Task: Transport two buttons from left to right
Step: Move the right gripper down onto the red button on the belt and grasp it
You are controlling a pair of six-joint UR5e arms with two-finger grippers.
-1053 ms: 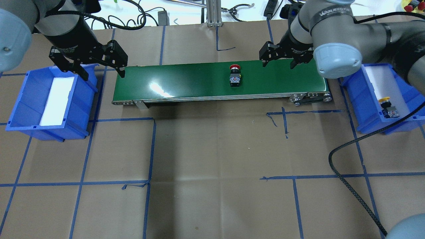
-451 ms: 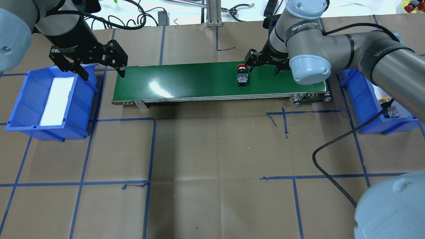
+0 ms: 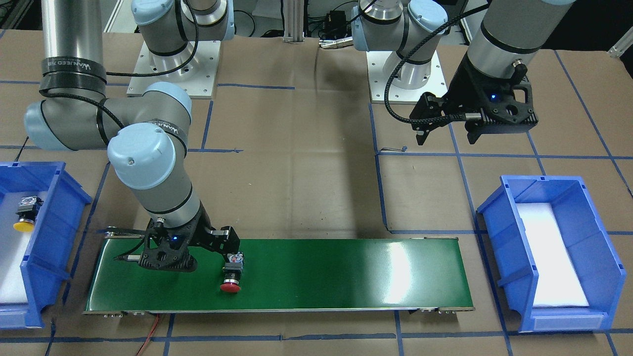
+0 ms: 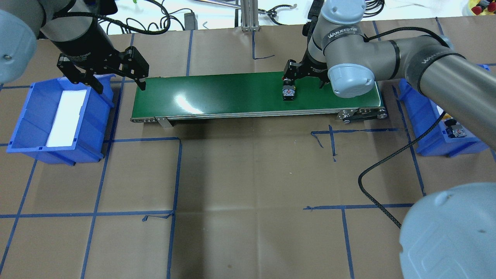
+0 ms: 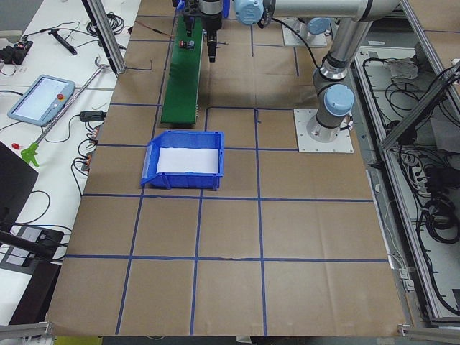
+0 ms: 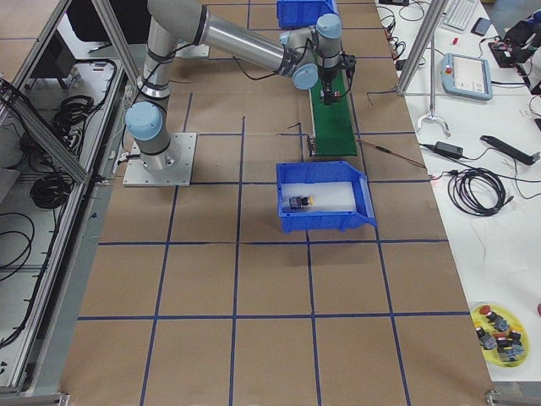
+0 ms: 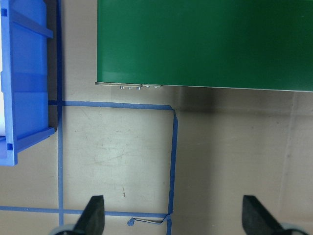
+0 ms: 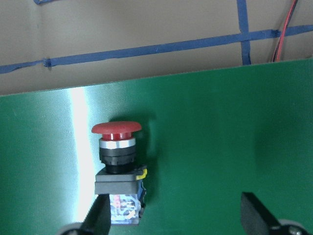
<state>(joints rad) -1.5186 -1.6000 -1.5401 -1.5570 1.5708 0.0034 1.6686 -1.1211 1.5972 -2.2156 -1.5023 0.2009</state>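
Observation:
The red-capped button (image 4: 288, 93) lies on its side on the green conveyor belt (image 4: 232, 93), right of the middle. My right gripper (image 4: 306, 78) is low over the belt and open, and the button sits just inside one finger. In the right wrist view, the red button (image 8: 117, 161) lies by the left fingertip (image 8: 98, 218). It also shows in the front view (image 3: 231, 276). The yellow-capped button (image 3: 24, 217) lies in the blue bin (image 3: 47, 225) on my right. My left gripper (image 4: 118, 83) is open and empty, between the left bin and the belt's left end.
The blue bin (image 4: 27, 116) on my left holds only a white pad. A black cable (image 4: 387, 162) loops over the table by the right bin (image 4: 426, 139). Blue tape lines mark the brown paper. The left wrist view shows the belt's end (image 7: 195, 44) and the bin's edge (image 7: 24, 98).
My right gripper has moved left along the belt and down around the red button. The red button has travelled right on the belt. My left arm has not moved.

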